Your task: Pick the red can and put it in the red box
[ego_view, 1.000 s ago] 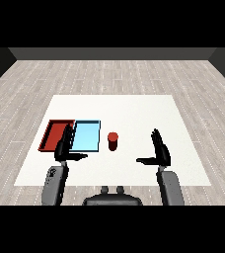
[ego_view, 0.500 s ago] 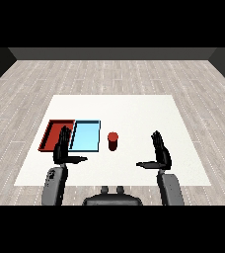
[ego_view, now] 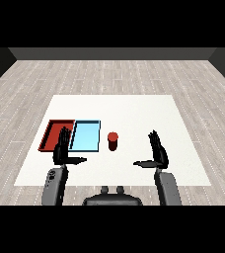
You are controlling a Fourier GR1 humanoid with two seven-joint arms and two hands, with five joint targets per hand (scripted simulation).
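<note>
Fingers straight on both hands, left (ego_view: 62, 148) before the red tray (ego_view: 51, 134), right (ego_view: 158, 149) well apart from the upright red can (ego_view: 113, 141) just beside the blue tray (ego_view: 85, 135).

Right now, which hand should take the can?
Probably the right hand: it is open with its thumb toward the red can and bare table between. The left hand, also open, hovers over the near edges of the red tray and blue tray.
</note>
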